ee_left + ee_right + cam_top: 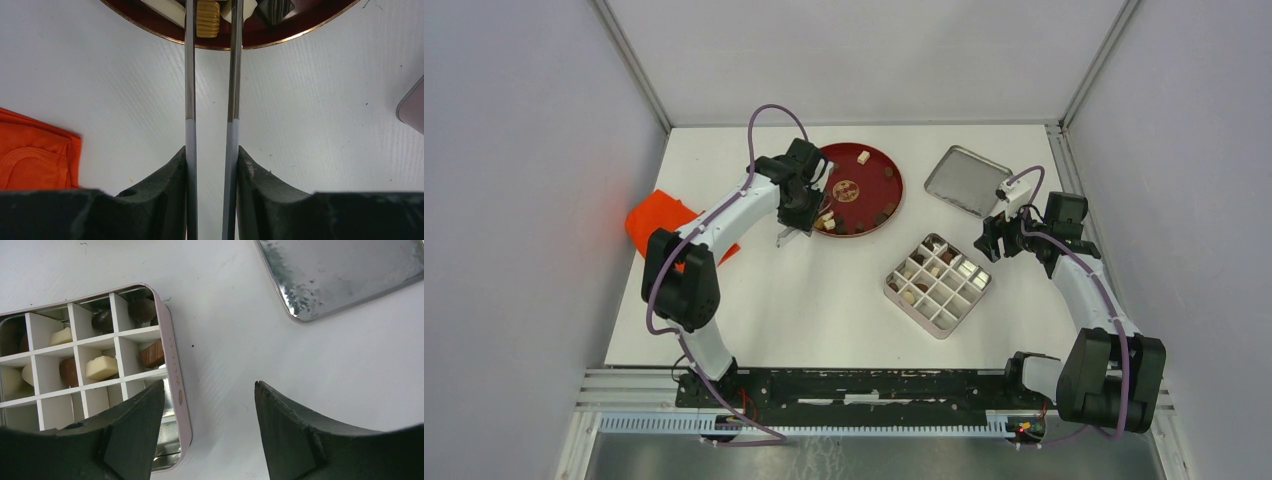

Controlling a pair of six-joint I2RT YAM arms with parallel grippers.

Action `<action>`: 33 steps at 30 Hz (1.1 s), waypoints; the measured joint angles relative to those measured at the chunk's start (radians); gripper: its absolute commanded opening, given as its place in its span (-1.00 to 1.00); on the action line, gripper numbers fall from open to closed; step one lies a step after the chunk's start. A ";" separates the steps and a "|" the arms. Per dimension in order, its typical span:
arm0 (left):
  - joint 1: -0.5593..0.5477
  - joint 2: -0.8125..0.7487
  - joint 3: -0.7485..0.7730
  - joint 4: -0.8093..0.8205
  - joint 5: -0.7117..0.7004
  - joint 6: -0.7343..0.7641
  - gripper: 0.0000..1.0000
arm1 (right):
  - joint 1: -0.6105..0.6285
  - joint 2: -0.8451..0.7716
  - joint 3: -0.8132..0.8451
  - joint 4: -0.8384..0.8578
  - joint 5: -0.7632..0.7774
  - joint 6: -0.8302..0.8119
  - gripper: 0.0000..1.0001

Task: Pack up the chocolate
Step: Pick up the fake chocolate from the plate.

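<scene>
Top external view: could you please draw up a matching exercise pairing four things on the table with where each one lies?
Things:
1 red plate
2 divided tin
3 tin lid
4 orange cloth

Places:
A left edge of the table, partly hidden by the left arm
B far right, just beyond the right claw
C mid-table, some cells holding chocolates
D far side, under the tweezers held by the left claw

Pairs: 1-D; 2-C; 3-B; 4-A
</scene>
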 measured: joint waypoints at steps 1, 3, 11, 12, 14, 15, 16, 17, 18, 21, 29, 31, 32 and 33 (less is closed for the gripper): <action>0.000 0.000 0.000 0.000 0.000 0.000 -0.18 | 0.000 0.000 0.000 0.000 0.000 0.000 0.44; 0.000 0.000 0.000 0.000 0.000 0.000 -0.17 | 0.000 0.000 0.000 -0.001 0.000 0.000 0.44; 0.000 0.000 0.000 -0.010 0.001 0.000 -0.16 | 0.000 0.000 0.000 -0.003 0.000 0.000 0.44; 0.000 0.000 0.000 -0.010 0.001 0.000 -0.15 | 0.000 0.000 0.000 -0.003 0.000 0.000 0.44; 0.000 0.000 0.000 -0.012 0.003 0.000 -0.15 | 0.000 0.000 0.000 -0.003 0.000 0.000 0.44; 0.000 0.000 0.000 -0.013 0.003 0.000 -0.15 | 0.000 0.000 0.000 -0.003 0.000 0.000 0.44; 0.000 0.000 0.000 -0.014 0.003 0.000 -0.15 | 0.000 0.000 0.000 -0.003 0.000 0.000 0.44; 0.000 0.000 0.000 -0.014 0.004 0.000 -0.15 | 0.000 0.000 0.000 -0.003 0.000 0.000 0.44; 0.000 0.000 0.000 -0.014 0.003 0.000 -0.15 | 0.000 0.000 0.000 -0.003 0.000 0.000 0.44; 0.000 0.000 0.000 -0.015 0.003 0.000 -0.15 | 0.000 0.000 0.000 -0.003 0.000 0.000 0.44; 0.000 0.000 -0.010 -0.021 -0.013 0.000 -0.15 | 0.000 0.000 0.000 -0.003 0.000 0.000 0.44; 0.000 0.000 -0.010 -0.022 -0.019 0.000 -0.15 | 0.000 0.000 0.000 -0.003 0.000 0.000 0.44; 0.000 0.000 -0.010 -0.023 -0.022 0.000 -0.15 | 0.000 0.000 0.000 -0.003 0.000 -0.001 0.44; 0.000 0.001 -0.010 -0.024 -0.024 0.000 -0.16 | 0.000 0.000 0.000 -0.003 0.000 -0.001 0.44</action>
